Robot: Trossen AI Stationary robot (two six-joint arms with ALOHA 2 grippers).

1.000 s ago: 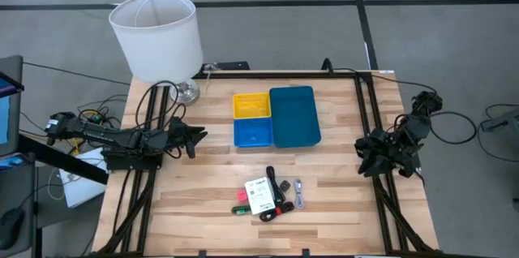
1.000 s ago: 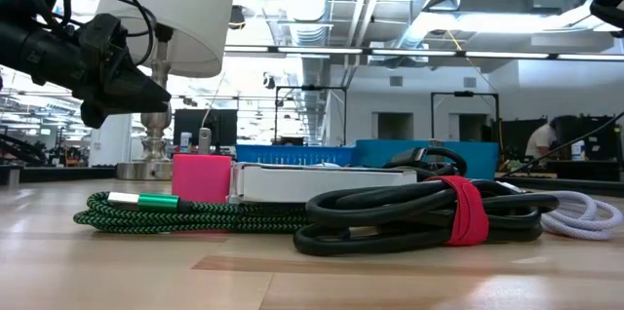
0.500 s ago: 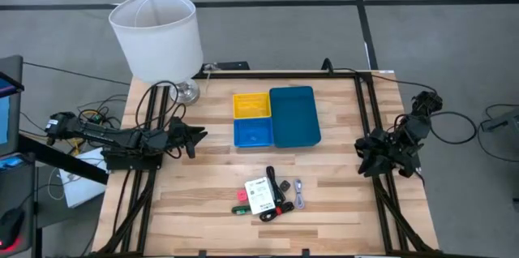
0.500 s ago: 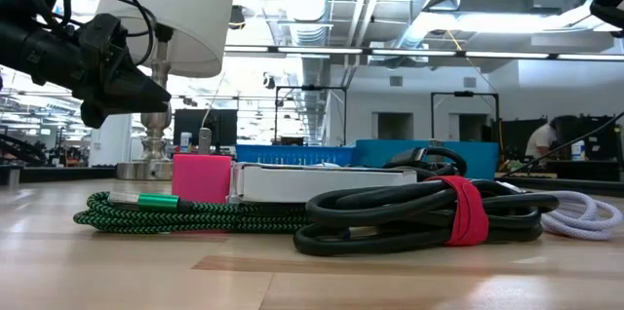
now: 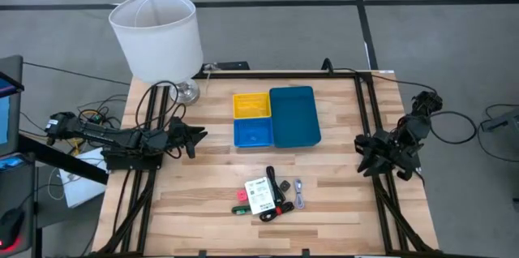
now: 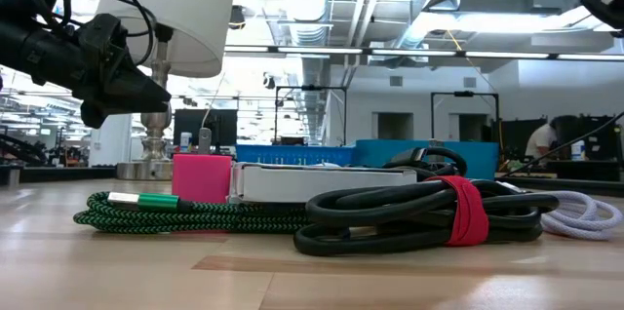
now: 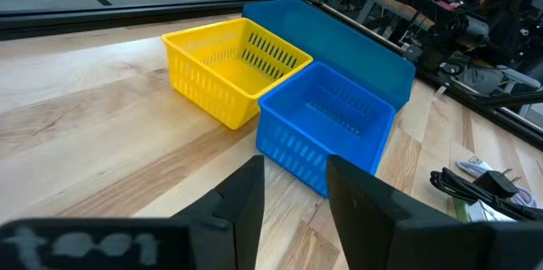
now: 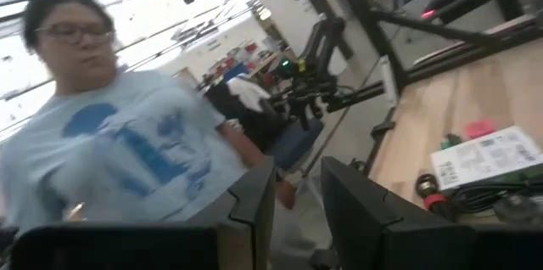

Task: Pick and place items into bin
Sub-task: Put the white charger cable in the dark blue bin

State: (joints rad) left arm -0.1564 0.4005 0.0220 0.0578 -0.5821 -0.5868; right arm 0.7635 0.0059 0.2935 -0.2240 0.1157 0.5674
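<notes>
Bins: three, set together: one yellow bin (image 5: pixel 251 105), one blue bin (image 5: pixel 254 133), one teal bin (image 5: pixel 294 116).
Lamp (image 5: pixel 156 36): one.
Arms: two, each with one pincer.
Loose items, one cluster: one white card (image 5: pixel 260 195), one pink block (image 6: pixel 202 177), one green cable (image 6: pixel 185 216), one black cable (image 6: pixel 390 220) with red strap, one grey cable (image 5: pixel 300 195).
Persons (image 8: pixel 136 151): two.
</notes>
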